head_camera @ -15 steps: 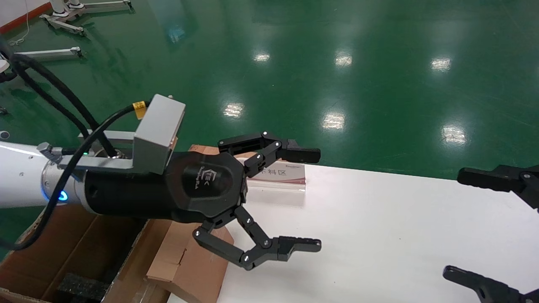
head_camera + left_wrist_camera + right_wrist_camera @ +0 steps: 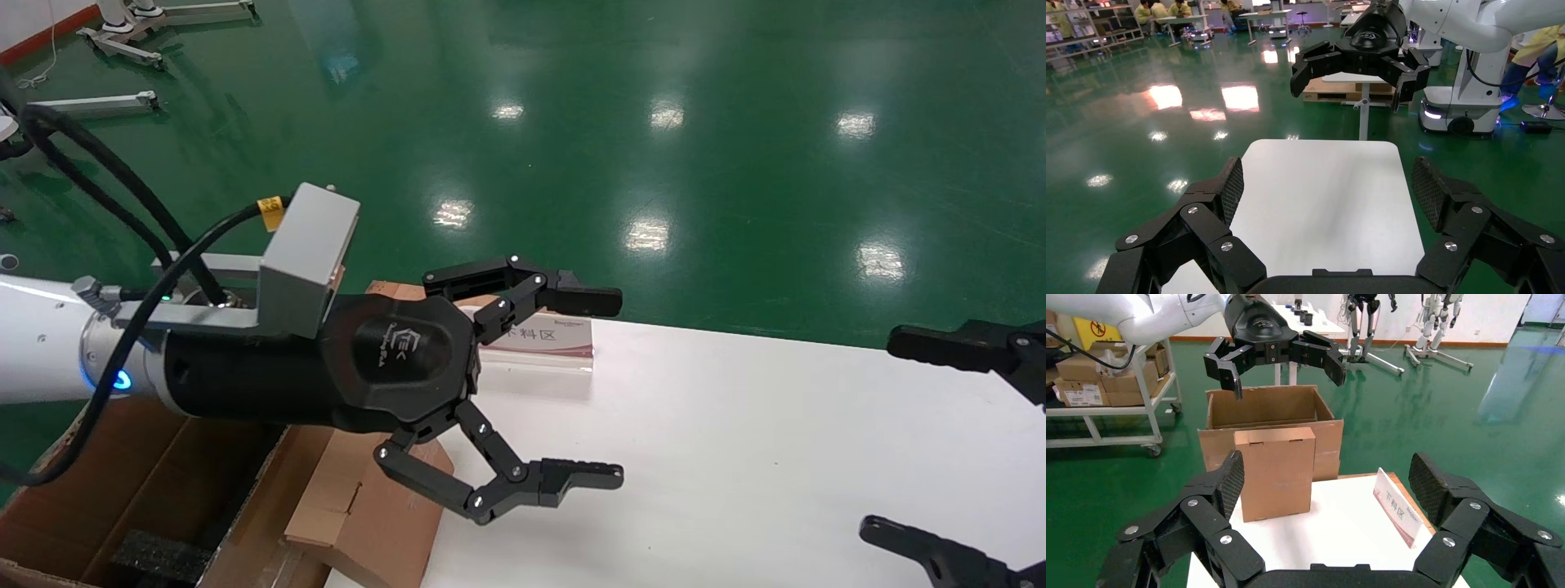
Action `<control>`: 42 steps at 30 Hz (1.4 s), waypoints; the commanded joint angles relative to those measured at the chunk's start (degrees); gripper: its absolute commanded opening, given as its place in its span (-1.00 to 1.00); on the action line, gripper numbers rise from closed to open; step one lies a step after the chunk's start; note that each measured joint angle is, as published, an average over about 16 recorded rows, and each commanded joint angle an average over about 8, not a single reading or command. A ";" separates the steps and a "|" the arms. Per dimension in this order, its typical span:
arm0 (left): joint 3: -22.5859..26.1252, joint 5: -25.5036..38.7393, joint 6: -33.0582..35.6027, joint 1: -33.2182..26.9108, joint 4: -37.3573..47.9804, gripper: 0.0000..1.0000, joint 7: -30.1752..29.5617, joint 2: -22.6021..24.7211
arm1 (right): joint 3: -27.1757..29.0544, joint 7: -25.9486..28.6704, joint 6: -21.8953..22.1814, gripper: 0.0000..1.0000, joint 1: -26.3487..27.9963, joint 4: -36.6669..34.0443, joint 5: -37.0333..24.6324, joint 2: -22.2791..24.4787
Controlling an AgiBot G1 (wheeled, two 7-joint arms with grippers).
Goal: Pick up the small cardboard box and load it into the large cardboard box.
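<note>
Green floor; large cardboard box holds black foam block.

The small cardboard box stands up on the left end of the table, leaning on the large cardboard box behind it, which sits on the floor. A sign stands on the table's far edge. The left gripper hangs above the small box, the right gripper over the table's right end.
</note>
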 commanded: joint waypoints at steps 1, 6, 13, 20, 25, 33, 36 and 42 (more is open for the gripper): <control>-0.05 -0.22 0.04 0.13 0.17 1.00 0.07 0.05 | 0.00 0.00 0.01 1.00 0.00 -0.01 0.01 0.00; 1.98 4.70 -1.90 -1.32 -1.27 1.00 -3.92 -1.36 | -0.02 -0.02 0.00 1.00 0.01 -0.04 0.02 0.00; 8.29 18.72 -0.47 -9.67 -3.44 1.00 -14.62 -2.92 | -0.06 -0.04 0.00 1.00 0.03 -0.05 0.04 0.01; 19.81 33.83 5.34 -24.32 -3.49 1.00 -30.54 -0.38 | -0.09 -0.06 0.01 1.00 0.04 -0.05 0.06 0.02; 30.46 39.12 6.06 -33.41 -3.47 1.00 -40.62 1.15 | -0.11 -0.07 0.02 1.00 0.04 -0.06 0.07 0.03; 45.15 40.74 5.97 -45.39 -3.55 1.00 -51.00 2.88 | -0.14 -0.08 0.04 1.00 0.05 -0.06 0.09 0.05; 50.56 41.58 6.02 -49.42 -3.58 1.00 -54.21 3.86 | -0.16 -0.09 0.04 1.00 0.05 -0.06 0.10 0.05; 62.50 43.40 6.14 -57.19 -3.57 1.00 -60.99 6.28 | -0.18 -0.10 0.05 1.00 0.06 -0.06 0.12 0.06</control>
